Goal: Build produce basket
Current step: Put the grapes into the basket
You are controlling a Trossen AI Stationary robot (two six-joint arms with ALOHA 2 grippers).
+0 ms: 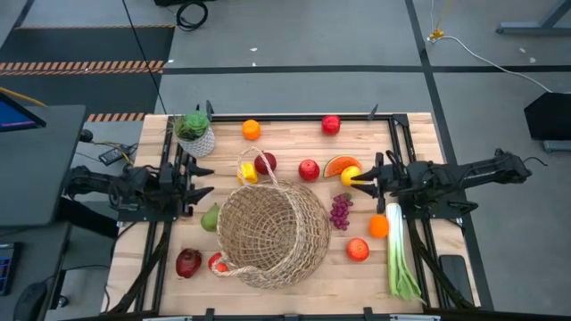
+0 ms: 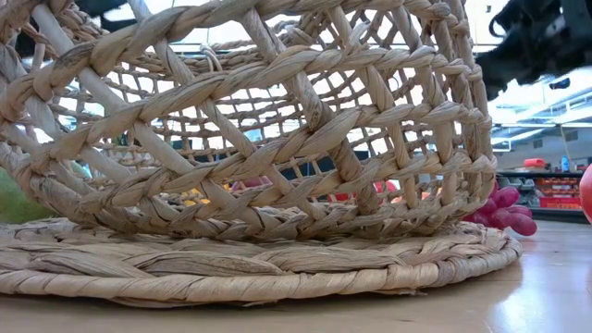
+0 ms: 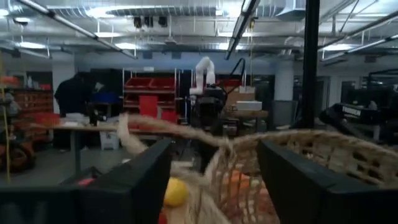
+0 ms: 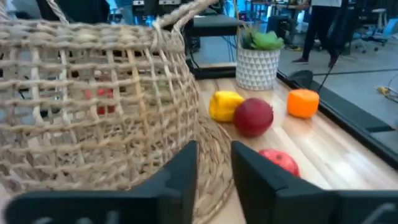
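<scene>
The tan wicker basket [image 1: 272, 236] stands mid-table on its flat woven bottom [image 2: 277, 264], with its thin loop handle [image 1: 252, 160] at the far side. Produce lies loose around it: red apples [image 1: 309, 169], oranges [image 1: 251, 129], a lemon [image 1: 351, 175], grapes [image 1: 340, 211], a pear [image 1: 211, 218] and a leek [image 1: 399, 254]. My left gripper [image 1: 201, 179] hangs open at the basket's left, above the table [image 3: 214, 162]. My right gripper [image 1: 359, 181] hangs at the basket's right by the lemon, its fingers a little apart with nothing between them [image 4: 214, 152].
A small potted plant [image 1: 195, 134] stands at the far left of the table. A red apple [image 4: 253, 116] and a yellow piece [image 4: 225, 104] lie close behind the basket. Black rails [image 1: 406, 160] run along both table sides. Bare wood shows at the near right [image 1: 446, 285].
</scene>
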